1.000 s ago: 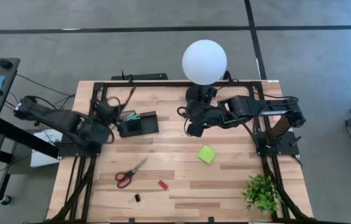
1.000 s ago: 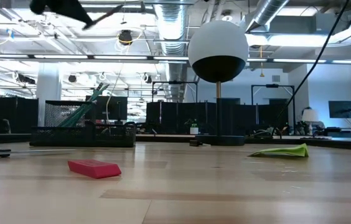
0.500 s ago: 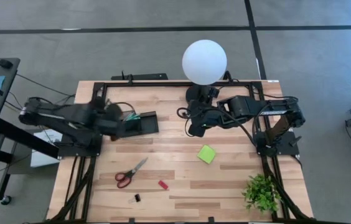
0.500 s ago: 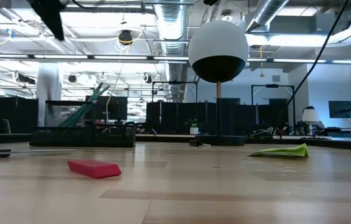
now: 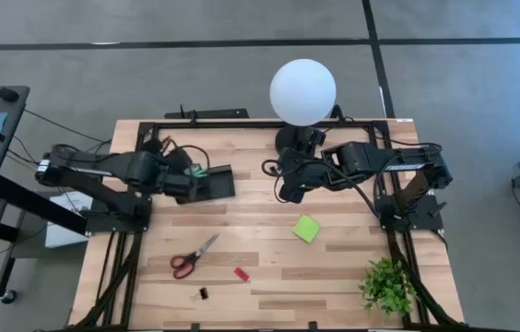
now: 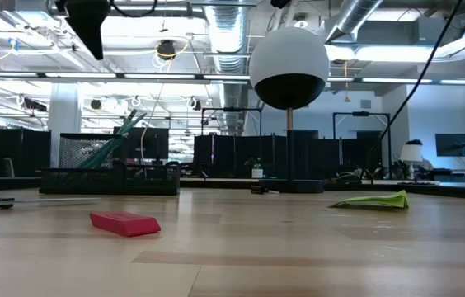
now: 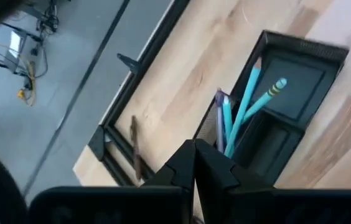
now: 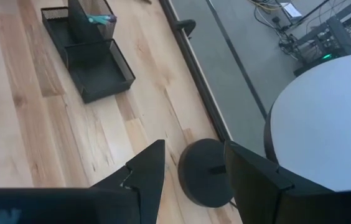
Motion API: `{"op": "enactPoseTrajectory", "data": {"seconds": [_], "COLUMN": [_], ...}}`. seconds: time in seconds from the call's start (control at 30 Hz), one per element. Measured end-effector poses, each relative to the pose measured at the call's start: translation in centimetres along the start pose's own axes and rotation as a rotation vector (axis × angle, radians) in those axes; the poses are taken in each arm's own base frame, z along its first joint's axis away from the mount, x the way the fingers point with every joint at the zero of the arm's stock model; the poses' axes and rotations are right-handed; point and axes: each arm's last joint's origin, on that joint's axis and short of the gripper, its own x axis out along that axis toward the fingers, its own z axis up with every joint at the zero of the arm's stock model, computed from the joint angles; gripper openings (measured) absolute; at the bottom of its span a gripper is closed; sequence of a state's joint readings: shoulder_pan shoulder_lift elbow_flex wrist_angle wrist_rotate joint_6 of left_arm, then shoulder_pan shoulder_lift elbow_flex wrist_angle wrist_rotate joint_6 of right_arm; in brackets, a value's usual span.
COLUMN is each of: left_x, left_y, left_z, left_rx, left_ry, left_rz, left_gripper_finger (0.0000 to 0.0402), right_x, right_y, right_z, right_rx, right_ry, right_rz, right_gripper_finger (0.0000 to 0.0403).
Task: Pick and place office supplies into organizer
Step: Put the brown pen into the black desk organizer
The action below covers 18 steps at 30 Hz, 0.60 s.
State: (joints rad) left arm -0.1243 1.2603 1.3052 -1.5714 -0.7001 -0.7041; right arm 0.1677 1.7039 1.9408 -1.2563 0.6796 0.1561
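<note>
The black organizer stands on the table at the far left, with teal and other pens leaning upright in its tall compartment. My left gripper hangs shut and empty above the organizer's left end, high over the table. My right gripper is open and empty above the lamp's base. On the table lie red-handled scissors, a small red piece, a black clip and a lime-green sticky-note pad. A brown pen lies by the table's frame rail.
The white globe lamp stands at the table's far middle, close to my right arm. A small green plant sits at the near right corner. Bare wood lies between the scissors and the sticky-note pad.
My left gripper has sunk a little near the organizer's left end and turned, and its fingers point down at a slant. It has stayed shut.
</note>
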Motion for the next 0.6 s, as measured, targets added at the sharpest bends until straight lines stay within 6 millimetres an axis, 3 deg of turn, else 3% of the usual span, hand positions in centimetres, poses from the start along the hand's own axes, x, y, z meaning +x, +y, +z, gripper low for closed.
{"op": "enactPoseTrajectory", "data": {"seconds": [0.23,0.4,0.6], "left_x": [-0.7,-0.7,1.2], "left_y": [1.3,1.4,0.9], "left_z": [-0.5,-0.5,-1.2], "left_rx": [-0.079,-0.138,-0.22], "left_ry": [-0.043,-0.047,-0.039], "left_rz": [-0.015,-0.01,0.096], "left_gripper_finger": [0.0,0.0003,0.0053], "right_x": [0.1,1.8,3.5], "right_y": [0.2,1.5,3.2], "right_z": [0.1,-0.3,-1.6], "right_rx": [0.02,0.013,0.005], "right_ry": [-0.003,0.006,0.047], "right_rz": [-0.001,0.001,-0.001], "right_gripper_finger": [0.0161,0.0161,0.0161]}}
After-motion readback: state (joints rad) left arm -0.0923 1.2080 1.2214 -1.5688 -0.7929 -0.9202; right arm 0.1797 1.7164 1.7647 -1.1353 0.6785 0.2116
